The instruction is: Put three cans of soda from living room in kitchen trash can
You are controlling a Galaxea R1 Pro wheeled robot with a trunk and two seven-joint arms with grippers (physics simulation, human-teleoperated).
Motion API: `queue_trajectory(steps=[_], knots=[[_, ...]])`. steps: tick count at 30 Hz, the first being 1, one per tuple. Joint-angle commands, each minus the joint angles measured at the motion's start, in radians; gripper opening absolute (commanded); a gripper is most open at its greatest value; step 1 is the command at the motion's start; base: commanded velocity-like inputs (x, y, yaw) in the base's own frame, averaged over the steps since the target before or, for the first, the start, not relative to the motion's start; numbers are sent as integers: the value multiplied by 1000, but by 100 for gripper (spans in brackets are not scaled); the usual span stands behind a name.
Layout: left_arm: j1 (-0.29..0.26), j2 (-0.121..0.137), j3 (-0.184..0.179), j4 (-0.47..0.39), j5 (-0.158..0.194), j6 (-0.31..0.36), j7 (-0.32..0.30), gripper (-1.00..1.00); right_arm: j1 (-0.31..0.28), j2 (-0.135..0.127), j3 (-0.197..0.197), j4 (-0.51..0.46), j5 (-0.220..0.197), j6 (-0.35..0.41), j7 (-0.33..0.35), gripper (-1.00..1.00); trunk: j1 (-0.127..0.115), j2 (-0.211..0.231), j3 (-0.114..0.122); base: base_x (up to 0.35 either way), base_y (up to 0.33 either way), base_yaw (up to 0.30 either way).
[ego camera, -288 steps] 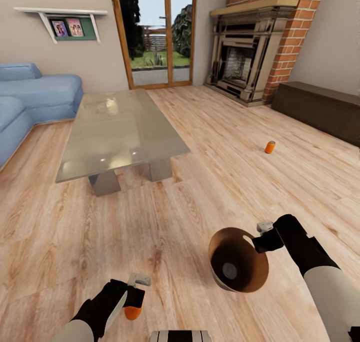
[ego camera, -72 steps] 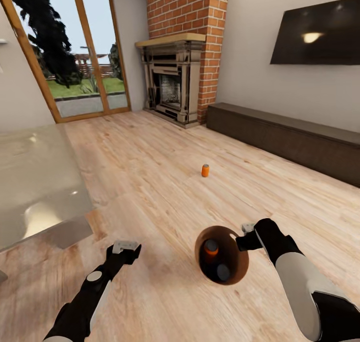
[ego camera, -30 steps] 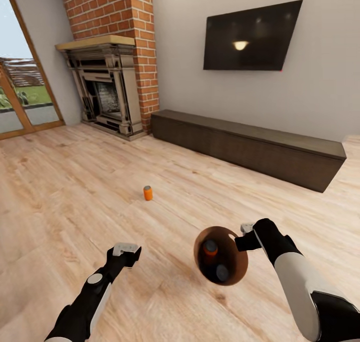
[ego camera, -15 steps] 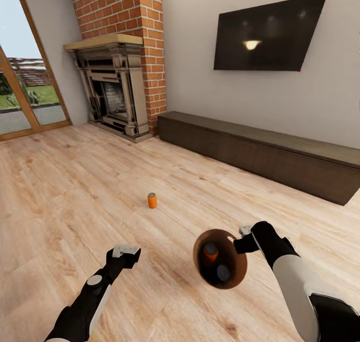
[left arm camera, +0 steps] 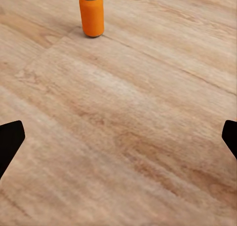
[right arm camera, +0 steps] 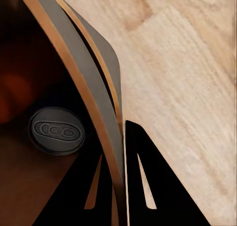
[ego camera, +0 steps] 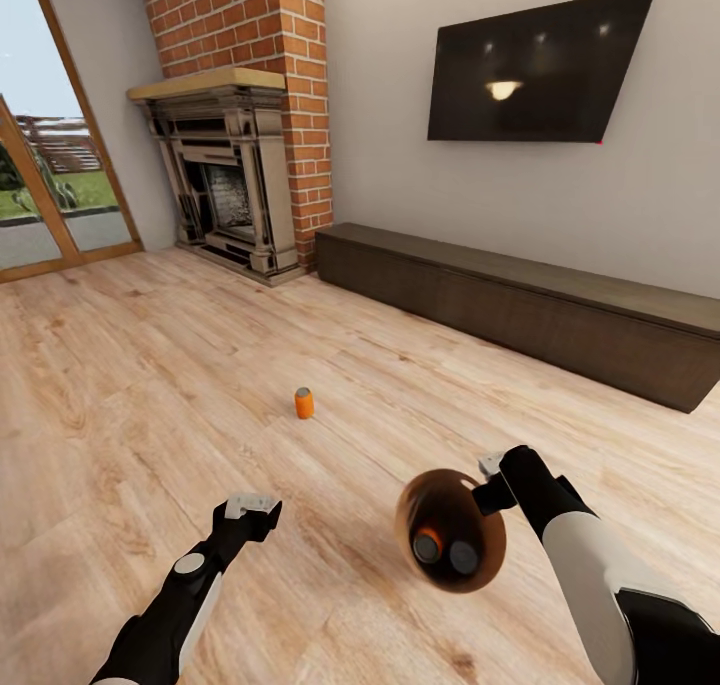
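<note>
One can of soda (ego camera: 303, 402) stands upright on the plank floor (ego camera: 150, 365), well ahead of the left hand (ego camera: 250, 506), whose fingers are spread wide with nothing between them; the left wrist view shows the same can (left arm camera: 92, 13) far off beyond the fingertips. The right hand (ego camera: 490, 475) is clamped on the rim of the trash can (ego camera: 448, 530), which hangs tilted, its mouth towards the camera, with two cans (ego camera: 445, 552) lying inside. To do the pickup well, I judge the base should roll closer first, then the left hand should come down straight over the can and close on its middle, while the bin is kept mouth-up enough that nothing slides out. Inside the bin the grey can ends (right arm camera: 56, 130) read clearly; the orange of one can's body also shows against the dark wall.
</note>
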Motion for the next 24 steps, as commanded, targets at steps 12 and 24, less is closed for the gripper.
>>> queue_trajectory(steps=[12, 24], knots=[[13, 6, 7, -125, 26, 351, -15, 100, 4, 38, -18, -43, -180, -80, 8, -100, 0, 0, 0, 127, 0, 0], [15, 14, 9, -185, 25, 347, -13, 100, 4, 40, -17, -44, -180, -81, 8, -100, 0, 0, 0, 211, 0, 0]])
